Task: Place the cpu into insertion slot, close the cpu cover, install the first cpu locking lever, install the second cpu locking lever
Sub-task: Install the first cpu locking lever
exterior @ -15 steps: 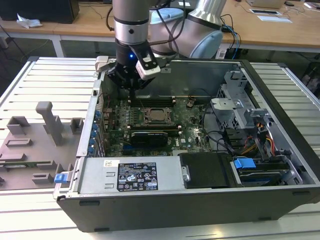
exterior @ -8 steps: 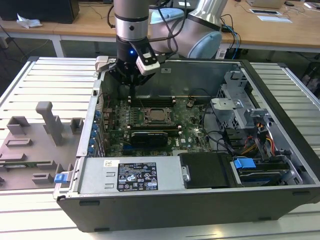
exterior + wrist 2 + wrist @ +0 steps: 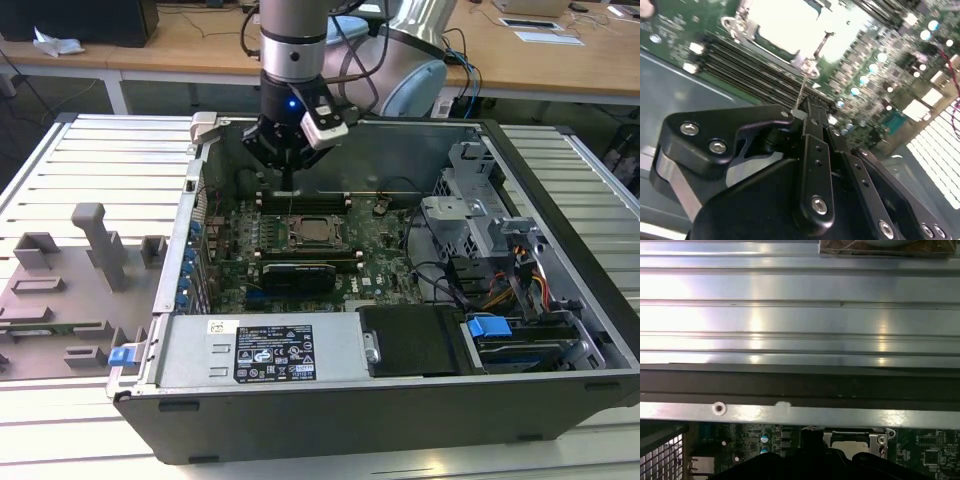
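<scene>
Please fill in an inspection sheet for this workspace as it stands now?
Surface: ribbed metal table, carrying an open computer case.
Job's things: cpu seated in the insertion slot, cpu cover down around it.
Clutter: grey fixture blocks at the exterior view's left.
Grippers: gripper above the board by the socket, fingers together.
Cables: bundle by the drive bays.
Surroundings: wooden desks behind.

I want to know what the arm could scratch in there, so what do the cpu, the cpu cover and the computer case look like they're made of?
The cpu: silvery-grey top with a dull sheen, probably metal.
The cpu cover: thin frame around the chip, glinting bright in the second wrist view, likely stamped steel.
The computer case: flat matte grey panels with folded edges, apparently painted or coated sheet metal.
</scene>
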`<state>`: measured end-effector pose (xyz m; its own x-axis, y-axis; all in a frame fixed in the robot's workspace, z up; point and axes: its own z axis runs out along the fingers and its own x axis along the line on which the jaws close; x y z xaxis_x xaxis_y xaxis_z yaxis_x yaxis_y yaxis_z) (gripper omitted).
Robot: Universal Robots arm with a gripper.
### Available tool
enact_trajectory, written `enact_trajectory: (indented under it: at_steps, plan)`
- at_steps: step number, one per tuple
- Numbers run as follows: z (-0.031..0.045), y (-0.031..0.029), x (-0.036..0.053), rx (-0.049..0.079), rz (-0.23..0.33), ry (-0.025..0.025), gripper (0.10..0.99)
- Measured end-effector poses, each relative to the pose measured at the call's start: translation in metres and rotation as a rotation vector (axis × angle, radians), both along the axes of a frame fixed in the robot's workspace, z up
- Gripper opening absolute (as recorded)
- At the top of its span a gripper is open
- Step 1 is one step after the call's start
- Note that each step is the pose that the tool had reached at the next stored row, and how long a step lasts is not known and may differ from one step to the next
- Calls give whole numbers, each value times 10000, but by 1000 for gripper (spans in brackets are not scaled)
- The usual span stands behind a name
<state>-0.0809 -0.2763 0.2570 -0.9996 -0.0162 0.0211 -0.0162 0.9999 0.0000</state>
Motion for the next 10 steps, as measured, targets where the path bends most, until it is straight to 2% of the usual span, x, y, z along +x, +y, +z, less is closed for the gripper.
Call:
enact_trajectory:
  at_steps: [4, 9, 10]
  plan:
    - [-39, 0, 31, 1, -3, 3, 106]
    - [-152, -2, 32, 0, -2, 4, 106]
    - [-196, -2, 33, 1, -2, 4, 106]
